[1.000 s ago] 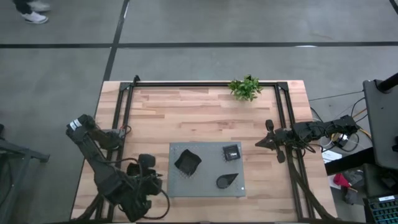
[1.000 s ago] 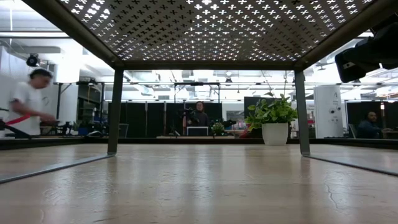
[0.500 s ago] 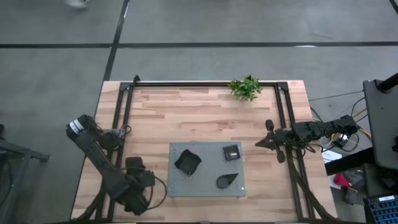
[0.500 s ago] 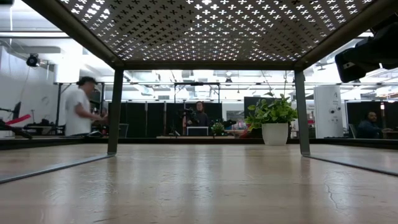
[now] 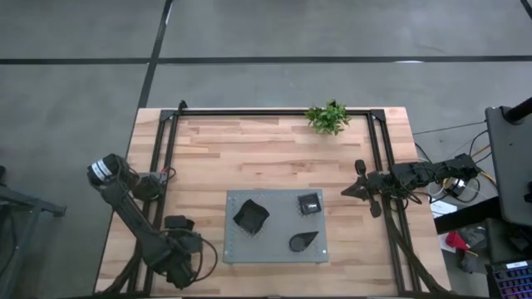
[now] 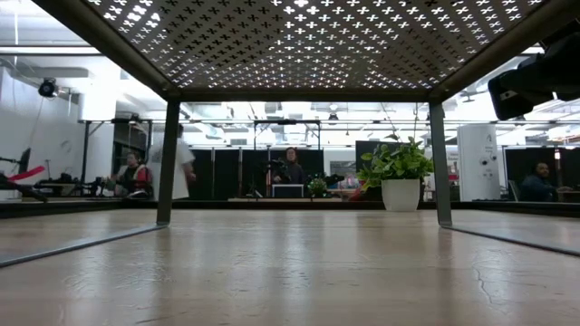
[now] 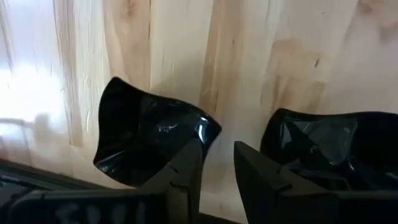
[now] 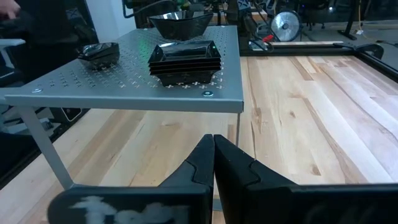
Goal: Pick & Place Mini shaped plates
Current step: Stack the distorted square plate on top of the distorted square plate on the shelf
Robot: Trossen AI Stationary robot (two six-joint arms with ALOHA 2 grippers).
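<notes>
Fingers of the left gripper (image 7: 214,165) stand a little apart with a narrow gap between them and hold nothing, their tips hanging over bare wood between two black plates. One of these plates (image 7: 152,134), with an upturned wavy rim, lies on the table just beside one finger, and the other plate (image 7: 326,146) lies just beside the other finger, partly cut off by the edge of the left wrist view. From above, the left gripper (image 5: 176,249) sits at the near left of the table (image 5: 249,158), just left of the grey dotted stand (image 5: 274,249), and those two plates are hidden under the arm

On the stand rest three more dark pieces: a larger squarish plate (image 5: 250,215) on its left part, a small square stack of plates (image 5: 309,203) toward the far right, and a teardrop plate (image 5: 302,241) at the near right. The right wrist view shows the stand as a raised metal shelf on legs, with the stack of plates (image 8: 185,62) near its right edge

Closed finger against finger, the right gripper (image 8: 213,152) is empty. It hangs at the right side of the table (image 5: 356,189), a little apart from the stand and pointing toward it

A small green plant (image 5: 327,117) stands at the far edge of the table. People (image 6: 172,167) show in the room beyond, in the low view
</notes>
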